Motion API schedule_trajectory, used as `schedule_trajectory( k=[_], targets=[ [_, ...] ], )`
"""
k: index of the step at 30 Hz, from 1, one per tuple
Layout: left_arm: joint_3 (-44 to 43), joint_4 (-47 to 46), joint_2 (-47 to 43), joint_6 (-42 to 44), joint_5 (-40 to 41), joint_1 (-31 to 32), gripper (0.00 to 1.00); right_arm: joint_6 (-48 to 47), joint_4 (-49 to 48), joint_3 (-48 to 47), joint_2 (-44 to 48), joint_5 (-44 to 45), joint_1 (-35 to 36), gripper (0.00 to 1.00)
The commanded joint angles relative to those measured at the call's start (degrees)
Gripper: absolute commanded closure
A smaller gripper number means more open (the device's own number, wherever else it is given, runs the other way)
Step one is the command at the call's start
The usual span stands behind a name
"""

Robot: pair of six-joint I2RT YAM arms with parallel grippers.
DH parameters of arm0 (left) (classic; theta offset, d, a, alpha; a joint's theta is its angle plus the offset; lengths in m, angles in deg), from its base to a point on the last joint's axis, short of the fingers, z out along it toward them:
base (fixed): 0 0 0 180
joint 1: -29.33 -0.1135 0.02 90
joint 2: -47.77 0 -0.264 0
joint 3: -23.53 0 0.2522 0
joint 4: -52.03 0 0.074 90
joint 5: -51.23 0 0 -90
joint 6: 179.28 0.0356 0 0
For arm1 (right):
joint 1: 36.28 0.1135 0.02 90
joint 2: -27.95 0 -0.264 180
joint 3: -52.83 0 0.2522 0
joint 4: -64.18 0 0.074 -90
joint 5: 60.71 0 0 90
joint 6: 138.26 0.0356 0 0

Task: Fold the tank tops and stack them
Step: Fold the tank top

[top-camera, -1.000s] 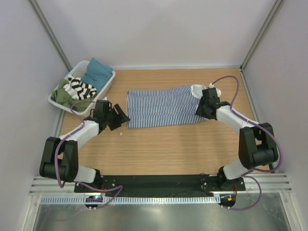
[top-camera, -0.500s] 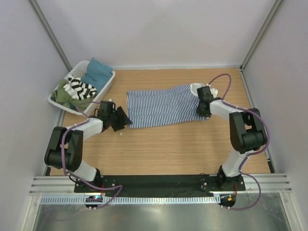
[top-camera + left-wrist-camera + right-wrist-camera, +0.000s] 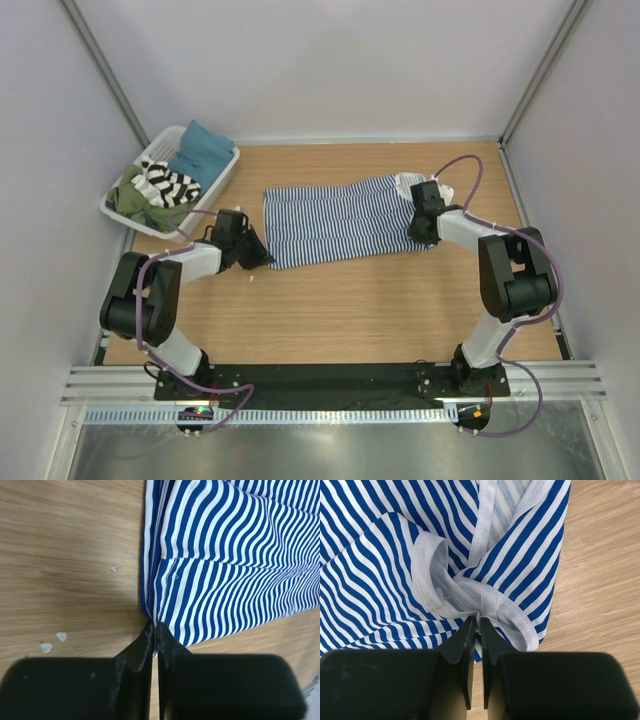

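Observation:
A tank top with thin navy-and-white stripes (image 3: 340, 220) lies flat across the middle of the wooden table. My left gripper (image 3: 262, 256) is shut on its near left corner (image 3: 155, 617), the cloth pinched between the black fingertips. My right gripper (image 3: 418, 228) is shut on the white-trimmed strap edge (image 3: 480, 607) at the garment's right end. A second tank top with broad black-and-white stripes (image 3: 168, 183) lies bunched in the basket at the far left.
The white slatted basket (image 3: 225, 172) at the far left also holds a teal cloth (image 3: 203, 148) and a green cloth (image 3: 132, 203). Small white flecks (image 3: 52, 641) lie on the wood near the left gripper. Grey walls enclose the table on three sides.
Both grippers closed on the navy-striped tank top. The left gripper moved right to reach its corner, and the right gripper moved down onto the strap edge.

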Motion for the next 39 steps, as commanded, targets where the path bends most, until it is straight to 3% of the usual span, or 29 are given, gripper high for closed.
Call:
schedule_trajectory(
  k=[1,4,8,15,17,18,20,23,26,30,36,39],
  targets=[
    [0.6,-0.5,2.0,0.9,0.0,0.9,1.00,2.6,0.6,2.9,2.8,-0.3,0.5,0.88],
    [2.7,-0.5,-0.9,1.4,-0.2,1.0,1.00,5.0,3.5,5.7,5.4,0.2,0.5,0.97],
    [7.3,1.7,-8.9,0.8,-0.6,1.0,1.00,9.5,9.4,10.6,12.0,1.0,0.4,0.99],
    [18.5,5.4,-25.3,-3.2,-1.4,1.3,0.98,14.4,16.6,20.2,31.9,0.1,0.8,0.85],
    [19.2,9.1,-30.6,-3.6,-0.1,3.1,0.72,14.9,16.6,22.6,37.1,-2.8,0.9,0.76],
    [18.6,11.0,-31.9,-3.5,2.2,3.7,0.46,14.9,16.6,23.1,38.4,-3.4,0.9,0.74],
    [16.3,16.0,-35.6,-2.5,4.4,4.3,0.34,14.7,17.0,22.8,40.0,-3.0,1.0,0.66],
    [10.9,22.5,-37.7,-0.4,9.9,4.2,0.24,12.7,18.7,19.1,38.8,0.6,1.0,0.55],
    [6.0,25.6,-36.7,2.8,16.1,4.1,0.20,7.3,17.7,13.5,36.1,1.9,1.0,0.52],
    [-2.3,21.5,-27.3,5.1,15.5,3.0,0.20,0.6,10.3,4.9,28.7,-4.1,1.0,0.52],
    [-13.6,13.4,-11.8,5.3,11.3,1.0,0.38,-1.6,12.6,-13.1,8.7,-5.3,1.0,0.54],
    [-18.8,12.2,-2.4,5.2,8.3,-0.5,0.38,-2.4,12.8,-19.9,2.9,-4.3,0.8,0.51]
  ],
)
